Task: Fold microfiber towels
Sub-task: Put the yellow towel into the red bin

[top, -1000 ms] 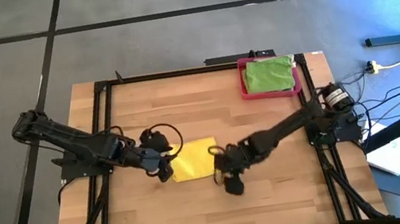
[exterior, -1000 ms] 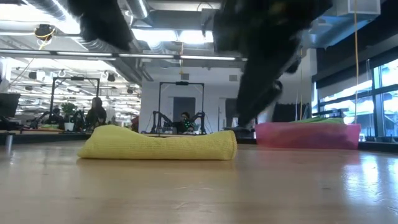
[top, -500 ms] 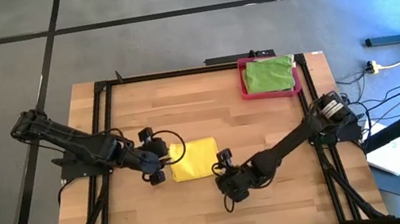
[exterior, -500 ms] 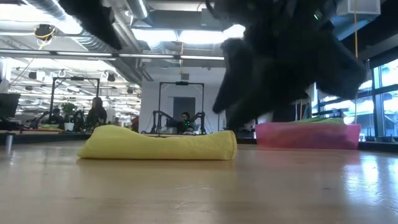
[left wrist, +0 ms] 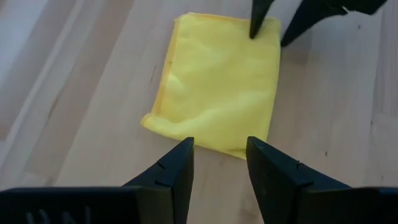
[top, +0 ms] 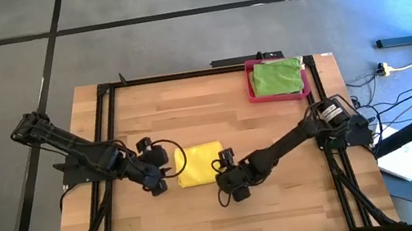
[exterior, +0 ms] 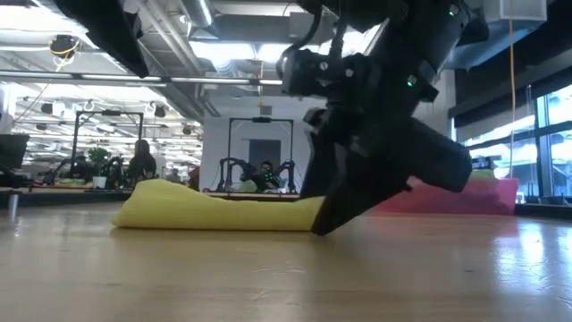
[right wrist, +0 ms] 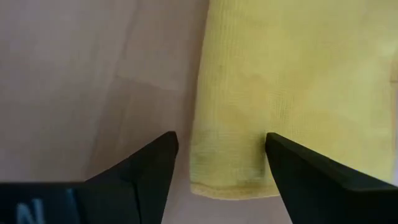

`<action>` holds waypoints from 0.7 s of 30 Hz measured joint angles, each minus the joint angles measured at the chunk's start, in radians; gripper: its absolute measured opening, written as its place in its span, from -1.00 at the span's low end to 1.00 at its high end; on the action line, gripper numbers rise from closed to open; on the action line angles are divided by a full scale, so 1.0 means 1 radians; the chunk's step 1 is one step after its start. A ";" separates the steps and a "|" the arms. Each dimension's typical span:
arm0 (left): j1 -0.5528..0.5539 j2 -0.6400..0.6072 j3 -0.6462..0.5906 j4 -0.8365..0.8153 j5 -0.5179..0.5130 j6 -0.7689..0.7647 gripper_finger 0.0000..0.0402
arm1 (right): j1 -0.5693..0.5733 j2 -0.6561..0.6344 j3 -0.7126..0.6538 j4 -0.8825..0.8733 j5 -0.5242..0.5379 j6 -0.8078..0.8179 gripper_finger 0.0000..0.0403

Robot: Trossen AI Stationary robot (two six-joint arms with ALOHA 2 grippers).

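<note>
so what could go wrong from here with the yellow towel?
1. The right gripper is open, straddling one corner of the folded yellow towel; closing may catch only the top layer and undo the fold.
2. The left gripper sits open at the opposite edge; if both pull, the towel could stretch or slide across the table.

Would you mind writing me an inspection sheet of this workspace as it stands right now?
Surface: wooden table in a black frame, bare wood showing.
Job's things: folded yellow towel lying flat mid-table; green towel in the pink tray at the far right corner.
Clutter: nothing seen.
Grippers: left gripper open, just short of the yellow towel's edge; right gripper open, fingers astride the towel's corner, down at the table.
Cables: a loop on the left arm; loose leads on the floor right of the table.
Surroundings: grey floor; a room with other rigs and seated people beyond.
</note>
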 joint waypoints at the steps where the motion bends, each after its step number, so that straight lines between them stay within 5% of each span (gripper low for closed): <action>1: 0.000 0.000 0.000 0.000 -0.001 -0.015 -0.32 | 0.000 0.000 0.000 -0.002 -0.011 -0.002 0.25; 7: 0.000 0.000 0.000 -0.007 0.006 -0.078 -0.32 | 0.005 -0.035 -0.001 -0.045 0.040 -0.002 0.25; 21: -0.017 0.000 -0.001 -0.011 -0.016 -0.201 -0.32 | -0.015 0.025 -0.042 0.092 -0.037 -0.020 0.21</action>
